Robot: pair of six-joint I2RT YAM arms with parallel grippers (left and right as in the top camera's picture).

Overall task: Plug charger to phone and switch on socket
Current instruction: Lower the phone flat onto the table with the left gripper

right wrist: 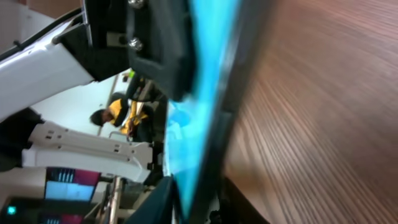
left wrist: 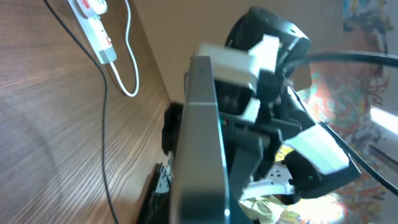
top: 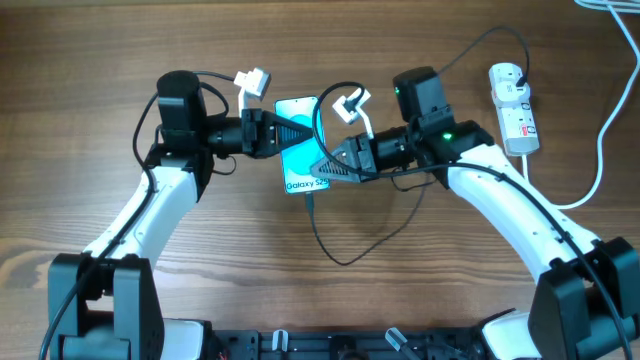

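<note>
The phone [top: 298,165], teal with a white "Galaxy S25" strip, is held by my left gripper at the table's middle. My left gripper [top: 283,133] is shut on its upper left part. My right gripper [top: 328,168] is opening at its right edge. The phone shows edge-on in the left wrist view [left wrist: 199,137] and as a teal face in the right wrist view [right wrist: 205,93]. The charger cable [top: 345,258] meets the phone's bottom edge, loops across the table and runs to the white adapter [top: 508,73] in the socket [top: 517,115] at the far right.
The socket's thick white cord [top: 600,170] curves along the right edge of the table. The socket [left wrist: 93,18], the black cable [left wrist: 106,124] and the white cord [left wrist: 127,62] also show in the left wrist view.
</note>
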